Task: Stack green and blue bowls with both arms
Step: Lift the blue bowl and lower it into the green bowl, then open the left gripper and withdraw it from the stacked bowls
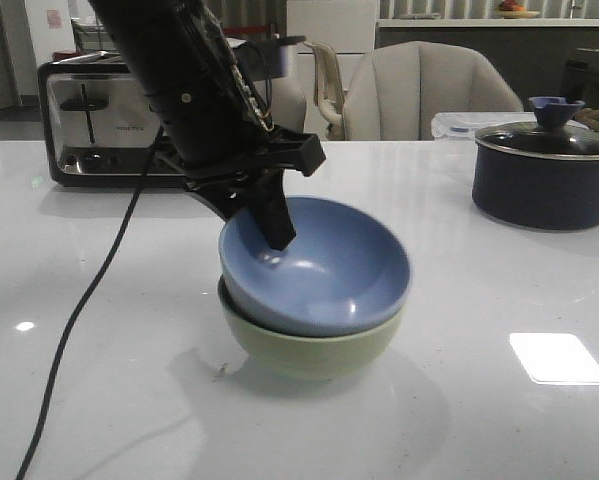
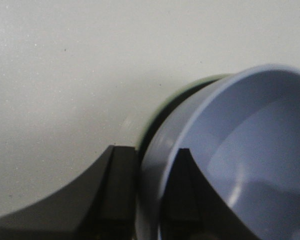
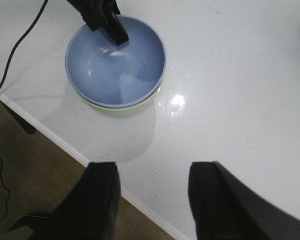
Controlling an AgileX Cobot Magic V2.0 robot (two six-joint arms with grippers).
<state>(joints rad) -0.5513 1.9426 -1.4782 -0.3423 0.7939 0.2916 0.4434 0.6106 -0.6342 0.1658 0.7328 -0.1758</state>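
White counter [image 1: 99,400] is carrying the green bowl [image 1: 309,352]. Left fingers [image 2: 182,200] are straddling the blue bowl [image 1: 324,270] rim, releasing it inside. Right fingers [image 3: 102,200] are hanging apart, empty.

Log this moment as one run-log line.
stack: dusty blue matte bowl nested in pale green bowl | left gripper: straddling blue rim | right gripper: open, empty, apart

Blue bowl [image 3: 117,67] nested in green bowl [image 3: 120,109]
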